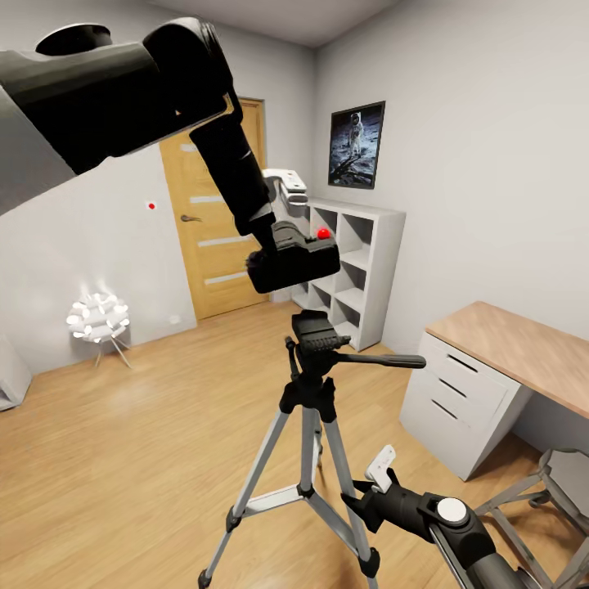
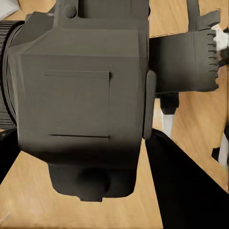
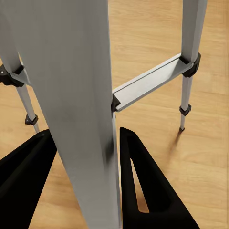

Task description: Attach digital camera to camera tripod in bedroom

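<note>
Left gripper (image 1: 274, 237) clamps black red-buttoned digital camera (image 1: 293, 260), frame centre, above silver-legged tripod (image 1: 315, 384); right gripper (image 3: 83, 183) jaws parted, straddling one leg.

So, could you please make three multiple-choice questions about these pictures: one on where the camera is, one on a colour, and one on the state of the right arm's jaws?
1. Where is the digital camera?
A. On the desk
B. In the air just above the head of the camera tripod, carried by the left gripper
C. On the floor

2. What colour is the round button on the camera's top?
A. Red
B. Green
C. White

3. How do the jaws of the right gripper stand?
A. Open in the air, far from everything
B. Around the pan handle
C. One on each side of a silver tripod leg

Answers: B, the head view shows the camera held above the tripod head with a gap between them. A, the head view shows a red button. C, the right wrist view shows the leg between the two black jaws; whether they press it is unclear.
</note>
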Available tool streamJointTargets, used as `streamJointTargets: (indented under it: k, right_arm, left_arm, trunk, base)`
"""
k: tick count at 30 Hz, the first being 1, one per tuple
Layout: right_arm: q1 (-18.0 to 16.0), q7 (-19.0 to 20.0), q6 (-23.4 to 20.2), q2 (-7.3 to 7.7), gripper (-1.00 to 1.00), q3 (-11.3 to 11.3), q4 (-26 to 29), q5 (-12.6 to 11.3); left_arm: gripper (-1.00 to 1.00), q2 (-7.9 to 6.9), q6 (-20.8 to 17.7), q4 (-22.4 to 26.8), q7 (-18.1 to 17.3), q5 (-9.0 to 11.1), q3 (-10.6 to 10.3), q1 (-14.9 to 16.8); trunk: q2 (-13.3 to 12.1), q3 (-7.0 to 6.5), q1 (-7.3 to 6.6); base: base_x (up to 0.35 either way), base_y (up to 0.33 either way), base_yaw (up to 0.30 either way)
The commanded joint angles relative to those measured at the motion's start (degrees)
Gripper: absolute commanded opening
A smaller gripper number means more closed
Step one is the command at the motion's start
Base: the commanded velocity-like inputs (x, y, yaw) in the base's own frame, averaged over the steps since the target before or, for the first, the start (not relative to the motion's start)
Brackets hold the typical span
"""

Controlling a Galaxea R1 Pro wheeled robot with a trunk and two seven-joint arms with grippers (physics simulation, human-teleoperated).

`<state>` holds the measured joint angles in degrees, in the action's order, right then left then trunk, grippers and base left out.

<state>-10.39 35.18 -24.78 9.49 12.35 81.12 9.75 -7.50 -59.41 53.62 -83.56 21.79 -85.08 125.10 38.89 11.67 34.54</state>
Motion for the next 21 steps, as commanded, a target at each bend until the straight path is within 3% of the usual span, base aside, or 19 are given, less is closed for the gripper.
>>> streamJointTargets:
  k: [1, 2, 3, 4, 5, 6, 7, 10, 13, 21]
  right_arm:
    - [-0.07, -0.42, 0.47, -0.01, -1.00, -0.09, -1.04, 1.69]
    - [-0.07, -0.53, 0.48, -0.03, -1.00, -0.08, -1.04, 1.69]
    - [-0.06, -0.75, 0.48, -0.05, -1.00, -0.07, -1.03, 1.68]
    - [-0.06, -0.80, 0.49, -0.06, -1.00, -0.04, -1.04, 1.68]
    - [-0.05, -0.87, 0.49, -0.07, -1.00, -0.01, -1.04, 1.68]
    - [-0.04, -0.89, 0.49, -0.07, -1.00, 0.00, -1.04, 1.68]
    - [-0.04, -0.89, 0.49, -0.07, -1.00, 0.00, -1.04, 1.68]
    - [-0.02, -0.94, 0.51, -0.08, -1.00, 0.02, -1.05, 1.68]
    - [-0.03, -0.96, 0.50, -0.08, -1.00, 0.03, -1.05, 1.67]
    - [-0.01, -0.99, 0.52, -0.09, -1.00, 0.03, -1.04, 1.66]
  left_arm:
    - [-1.00, 0.53, -0.59, -0.65, -0.27, 1.41, -1.29, 0.59]
    - [-1.00, 1.11, -0.59, -1.42, -0.31, 3.09, -2.38, 0.95]
    - [-1.00, 2.90, -0.59, -3.94, -0.39, 9.29, -6.53, 1.74]
    - [-1.00, 3.51, -0.59, -4.70, -0.40, 11.30, -8.11, 1.95]
    - [-1.00, 4.68, -0.59, -5.91, -0.41, 14.78, -10.86, 2.40]
    - [-1.00, 5.23, -0.59, -6.35, -0.42, 16.20, -11.96, 2.69]
    - [-1.00, 5.23, -0.59, -6.35, -0.42, 16.20, -11.96, 2.69]
    - [-1.00, 6.34, -0.59, -7.20, -0.43, 19.05, -14.13, 3.48]
    - [-1.00, 6.98, -0.59, -7.65, -0.44, 20.57, -15.29, 3.91]
    - [-1.00, 8.52, -0.59, -8.72, -0.55, 22.16, -18.12, 4.35]
  trunk:
    - [0.07, 0.11, 0.03]
    - [0.07, 0.11, 0.03]
    - [0.07, 0.11, 0.03]
    - [0.07, 0.11, 0.03]
    - [0.07, 0.11, 0.03]
    - [0.07, 0.11, 0.03]
    - [0.07, 0.11, 0.03]
    - [0.07, 0.11, 0.03]
    - [0.07, 0.11, 0.03]
    - [0.07, 0.11, 0.03]
  base:
    - [0.000, 0.000, 0.000]
    - [0.000, 0.000, 0.000]
    - [0.000, 0.000, 0.000]
    - [0.000, 0.000, 0.000]
    - [0.000, 0.000, 0.000]
    - [0.000, 0.000, 0.000]
    - [0.000, 0.000, 0.000]
    - [0.000, 0.000, 0.000]
    - [0.000, 0.000, 0.000]
    - [0.000, 0.000, 0.000]
